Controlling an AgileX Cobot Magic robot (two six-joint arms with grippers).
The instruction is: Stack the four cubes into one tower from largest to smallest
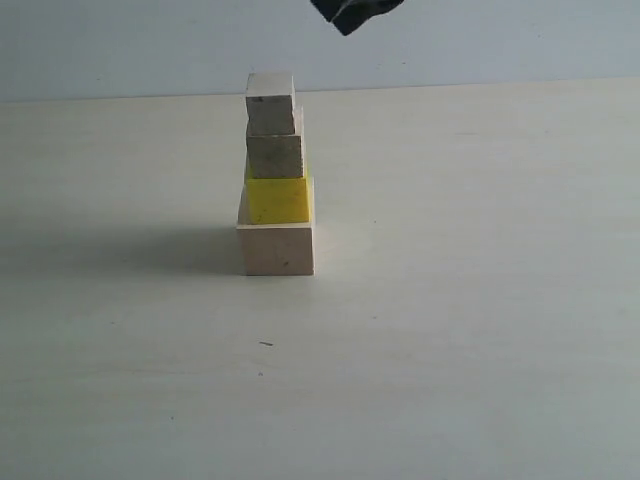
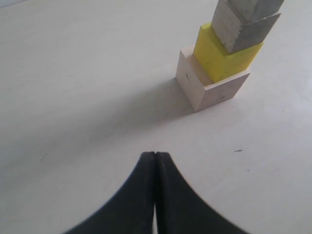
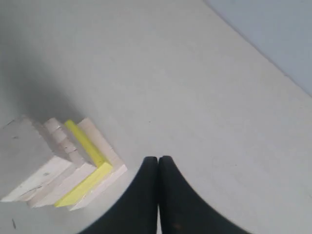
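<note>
Right up at the lens, the left gripper has its two black fingers pressed flat together, clenched on nothing, hanging high over the pale table. The tower stands ahead of those tips, well apart from them, with nothing touching it. In the exterior view the stack sits a little left of centre on the table, upright, its long axis straight up and down. The large pale wooden cube is at the bottom, the bright yellow cube sits on it, a smaller wooden cube on that, and the smallest cube crowns it. Each step up is narrower, faces roughly square to the camera. Moving right, the right gripper is also shut tight and empty, held high and looking down on the stepped tops of the tower. It is off to the side of the stack, clear of it.
</note>
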